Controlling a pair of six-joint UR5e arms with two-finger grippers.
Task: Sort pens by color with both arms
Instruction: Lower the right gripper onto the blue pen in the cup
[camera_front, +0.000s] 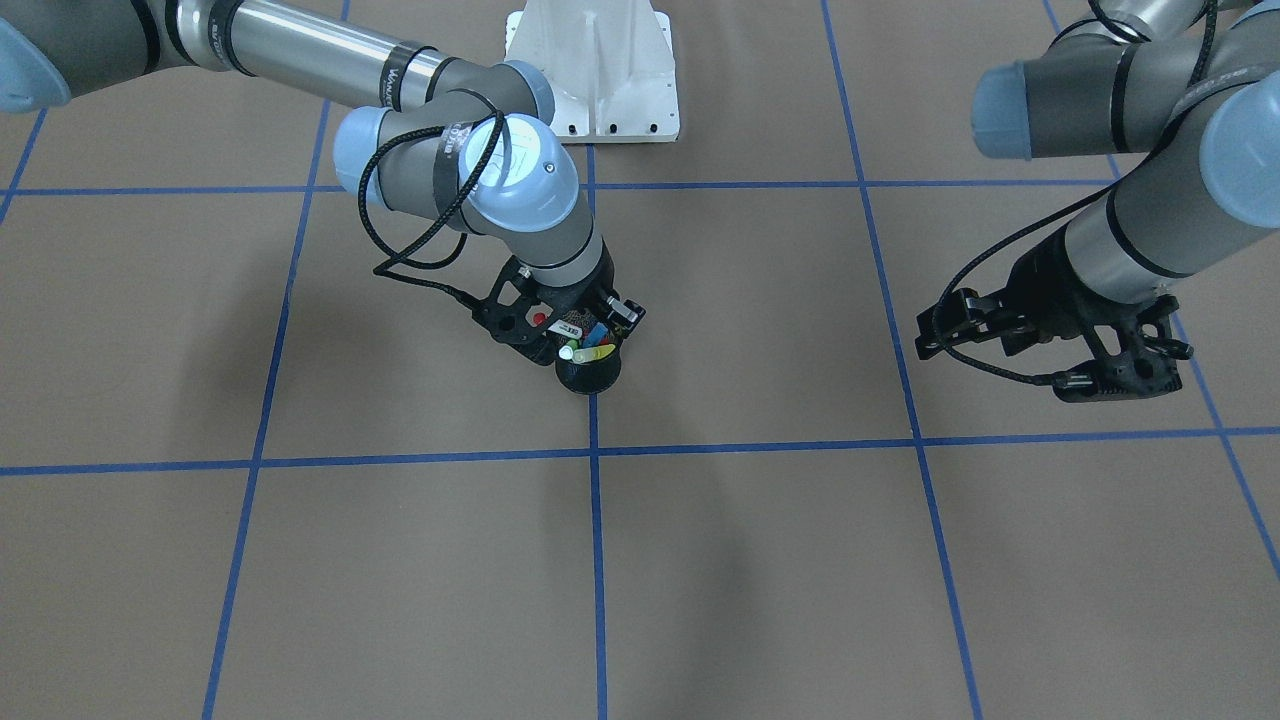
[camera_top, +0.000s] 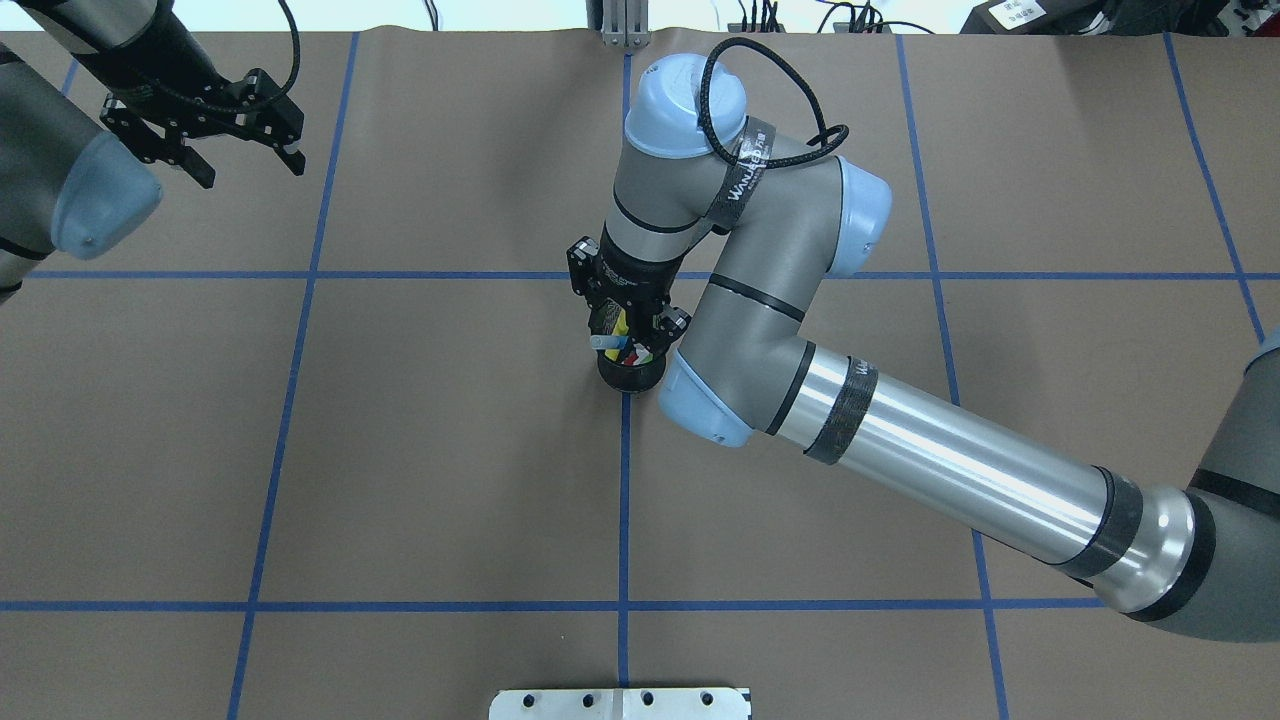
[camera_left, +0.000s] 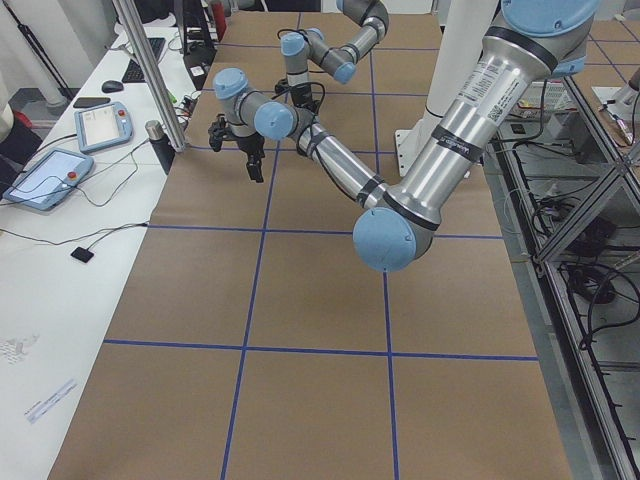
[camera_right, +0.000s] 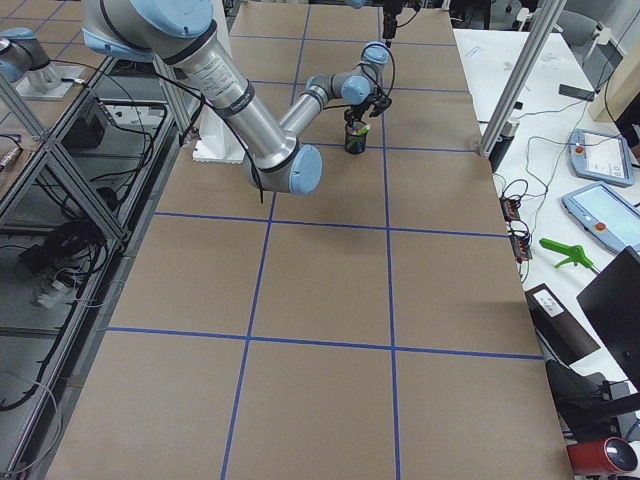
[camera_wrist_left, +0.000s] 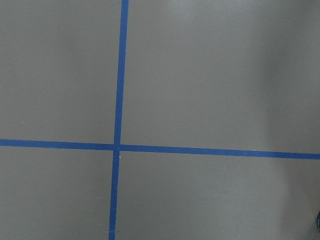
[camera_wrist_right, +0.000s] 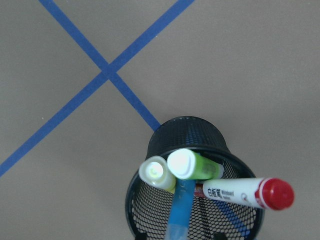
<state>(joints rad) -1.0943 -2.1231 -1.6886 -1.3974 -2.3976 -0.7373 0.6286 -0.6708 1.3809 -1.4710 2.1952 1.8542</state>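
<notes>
While right gripper (camera_top: 628, 335) is being held half open and empty, pens (camera_wrist_right: 235, 192) are being contained, leaning, in mesh cup (camera_front: 588, 378) directly beneath it; left gripper (camera_top: 253, 175) is being held open, empty, well apart from cup.

**Clipped cup, glared caps, masked fingertips**

In the right wrist view the bottom edge cut off the near rim of the black mesh cup (camera_wrist_right: 190, 131) and the blurred lower end of the blue pen (camera_wrist_right: 180, 207). The end faces of the green pen (camera_wrist_right: 200, 166) and yellow pen (camera_wrist_right: 159, 174) glared white. At the centre of the front-facing view the right gripper (camera_front: 568, 325) hung over the cup, its fingertips masked by its own body and the pens (camera_front: 585, 350), so the spread of the jaws could not be read. The right arm (camera_front: 300, 50) ran off the upper left edge and the left arm (camera_front: 1130, 250) off the upper right. In the exterior right view the pens were too small to tell apart.
</notes>
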